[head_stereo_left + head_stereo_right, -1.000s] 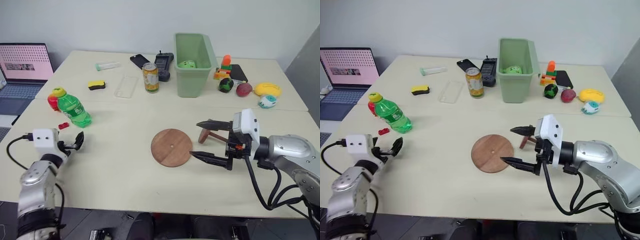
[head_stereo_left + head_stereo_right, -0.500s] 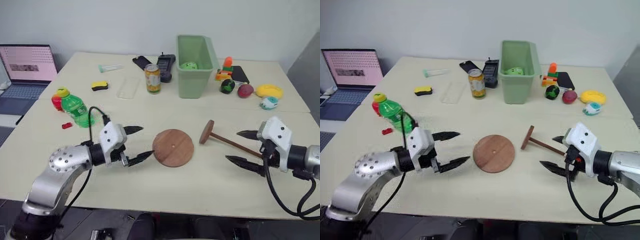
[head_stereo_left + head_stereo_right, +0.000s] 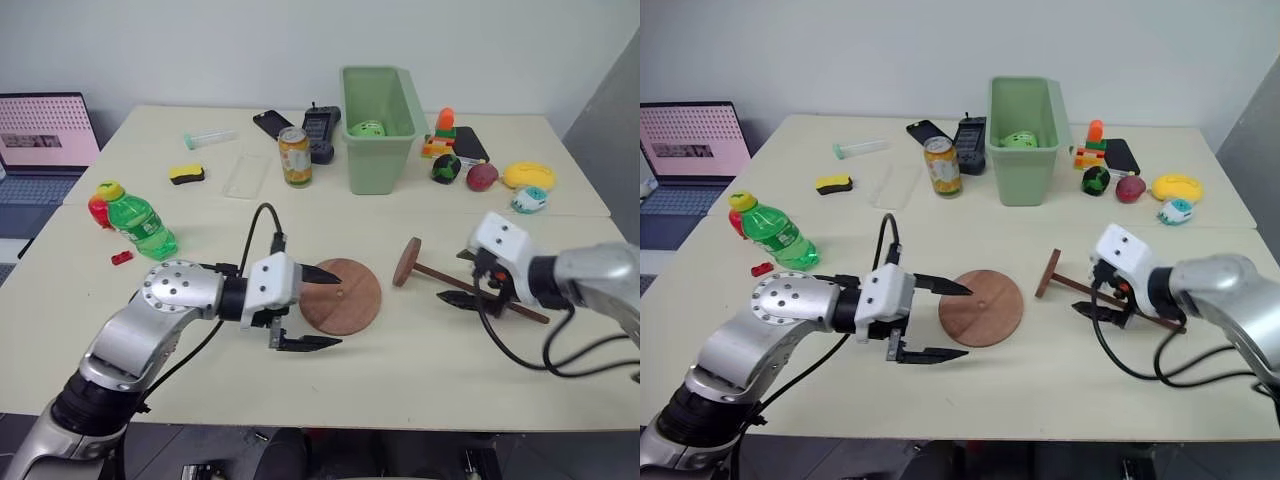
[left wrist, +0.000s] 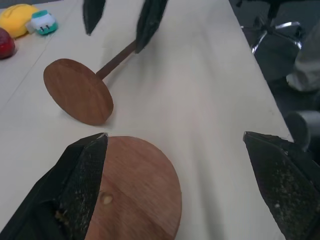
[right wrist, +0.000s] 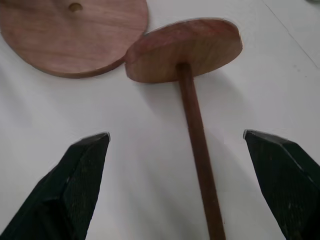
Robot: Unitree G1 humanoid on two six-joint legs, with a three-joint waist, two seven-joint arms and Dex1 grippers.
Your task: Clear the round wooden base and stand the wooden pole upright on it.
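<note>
- While both arms reach in over the worktop (image 3: 420, 360), the left gripper (image 3: 320, 308) stands with its jaws spread wide and holds nothing.
- One of its black fingers lies over the far-left part of the round wooden base (image 3: 345, 295); the other hangs over bare worktop just beside the near-left edge, so the disc's rim sits between the two.
- Whether the upper finger touches the wood cannot be told.
- The round wooden base lies flat, its small centre hole showing in the left wrist view, with nothing resting on it.
- The right gripper (image 3: 462, 277) is also wide open and empty, pointing down toward the wooden pole (image 3: 470, 288).
- The wooden pole lies on its side: its disc head leans on edge, just beside the base's far-right rim and apart from it, and the thin rod runs away from the base, passing between the right gripper's two fingers.
- In the right wrist view neither finger (image 5: 80, 185) touches the rod; both stand well to either side of it.
- Beyond both grippers, across the worktop, stand a green bin (image 3: 380, 112), a drinks can (image 3: 294, 156) and a green bottle (image 3: 138, 222).
</note>
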